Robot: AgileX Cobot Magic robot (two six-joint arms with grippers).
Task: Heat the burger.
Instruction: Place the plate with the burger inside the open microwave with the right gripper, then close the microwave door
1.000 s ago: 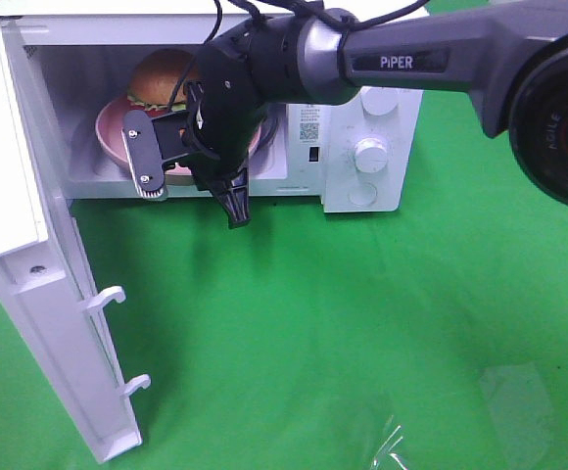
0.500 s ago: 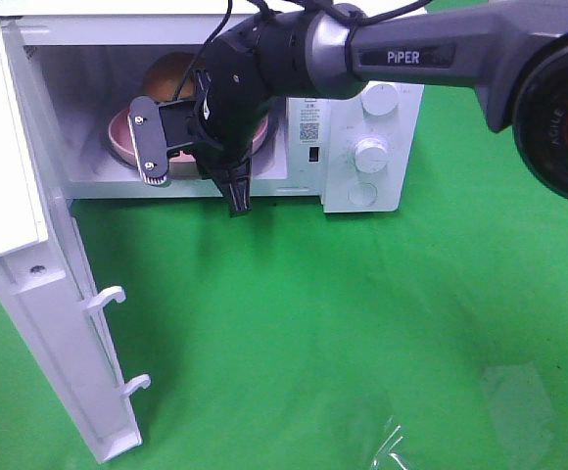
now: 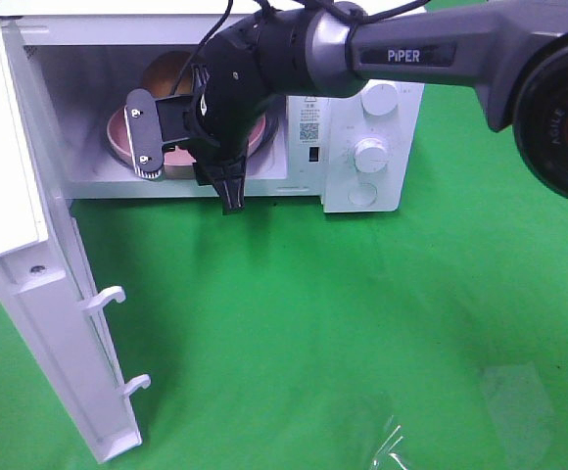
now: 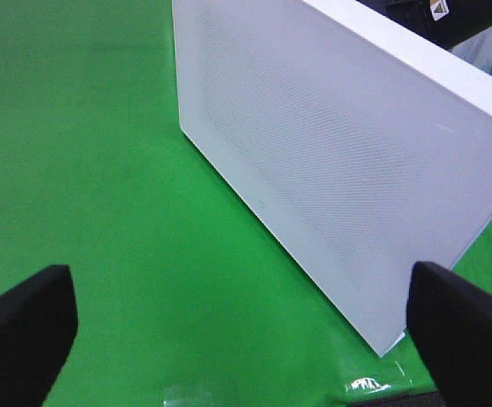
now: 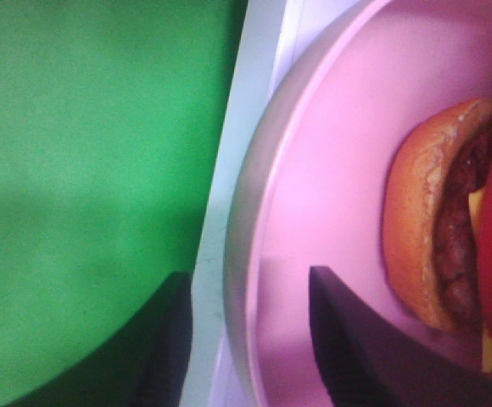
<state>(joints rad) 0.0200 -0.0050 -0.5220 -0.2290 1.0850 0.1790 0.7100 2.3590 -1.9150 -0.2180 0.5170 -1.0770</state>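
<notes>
The burger (image 3: 166, 70) lies on a round pink plate (image 3: 118, 132) inside the open white microwave (image 3: 392, 127). My right gripper (image 3: 186, 162) reaches across into the microwave's opening and is open at the plate's near rim. In the right wrist view the gripper (image 5: 250, 339) straddles the rim of the plate (image 5: 314, 195), one finger (image 5: 348, 356) on its top face. The burger (image 5: 437, 246) shows bun, patty and tomato there. My left gripper (image 4: 246, 339) is open and empty beside the microwave door (image 4: 331, 170); it is out of the exterior view.
The microwave door (image 3: 39, 294) stands swung open at the left, with two latch hooks (image 3: 108, 296). The control knob (image 3: 370, 154) is on the right panel. Green cloth (image 3: 362, 323) covers the table. A clear plastic scrap (image 3: 397, 446) lies near the front.
My right gripper has moved farther into the microwave with the plate and burger. The burger is now mostly hidden behind the arm.
</notes>
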